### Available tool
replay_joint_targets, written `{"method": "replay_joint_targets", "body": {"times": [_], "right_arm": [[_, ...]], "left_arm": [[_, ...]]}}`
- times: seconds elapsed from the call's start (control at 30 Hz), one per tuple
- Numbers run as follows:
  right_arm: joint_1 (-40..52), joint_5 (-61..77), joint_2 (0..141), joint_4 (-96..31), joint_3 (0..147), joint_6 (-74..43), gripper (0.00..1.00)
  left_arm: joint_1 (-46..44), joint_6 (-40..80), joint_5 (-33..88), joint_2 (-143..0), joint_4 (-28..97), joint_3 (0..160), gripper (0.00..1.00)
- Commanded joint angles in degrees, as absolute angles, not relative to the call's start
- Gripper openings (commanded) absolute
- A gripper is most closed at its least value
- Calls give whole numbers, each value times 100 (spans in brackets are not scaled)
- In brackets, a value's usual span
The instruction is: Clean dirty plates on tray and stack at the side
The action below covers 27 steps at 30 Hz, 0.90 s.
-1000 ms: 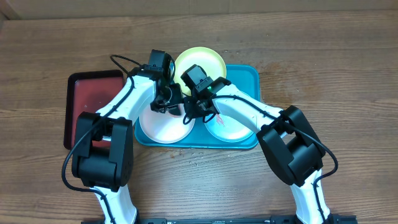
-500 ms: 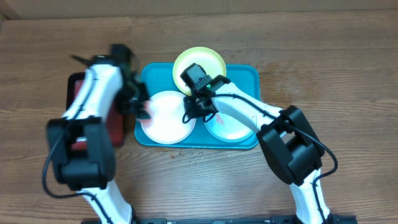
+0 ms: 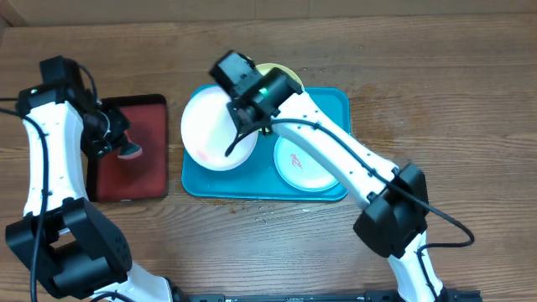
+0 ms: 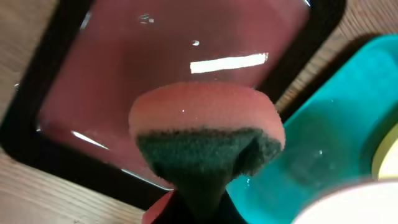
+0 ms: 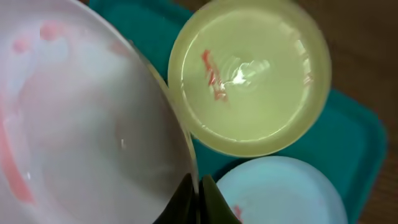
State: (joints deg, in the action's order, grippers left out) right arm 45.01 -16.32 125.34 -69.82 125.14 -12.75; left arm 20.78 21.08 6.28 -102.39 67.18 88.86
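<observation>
Wood-grain table lies under both my arms, with the blue tray at its middle and a red tray just beside it at 9 o'clock.

My left pincer hangs over the red tray, pressed together on a sponge. From my left wrist I see the sponge's orange body on top and its dark green scouring face turned toward the camera. The red tray's glossy floor lies behind it, and a corner of the blue tray shows at 4 o'clock.

My right pincer is shut on the rim of the white plate, pinching its edge on the side at 2 o'clock. That plate sits over the blue tray's 10 o'clock corner, reaching past the tray's rim there. Pink smears mark its 7 o'clock side. From my right wrist, its edge crosses in front of the yellow plate.

The yellow plate is at 12 o'clock on the blue tray, overhanging the far rim, with a red smear near its centre. The mint plate lies flat at 4 o'clock in the blue tray, also bearing a red smear.
</observation>
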Motion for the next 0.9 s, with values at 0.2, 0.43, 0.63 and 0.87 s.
{"method": "replay_joint_targets", "body": {"times": [0.2, 0.43, 0.63, 0.87], "right_arm": [[5448, -6005, 12359, -7516, 13316, -696, 4], [5944, -7255, 12359, -7371, 13316, 169, 4], [6101, -7395, 12359, -7052, 13316, 849, 4], [6066, -5942, 12359, -7100, 13310, 25, 4]], "left_arm": [[2250, 2274, 572, -10193, 6600, 8914, 4], [2259, 2274, 489, -10193, 6600, 8914, 4], [2259, 2274, 491, -10193, 6600, 8914, 4], [2259, 2276, 493, -10193, 6600, 8914, 4]]}}
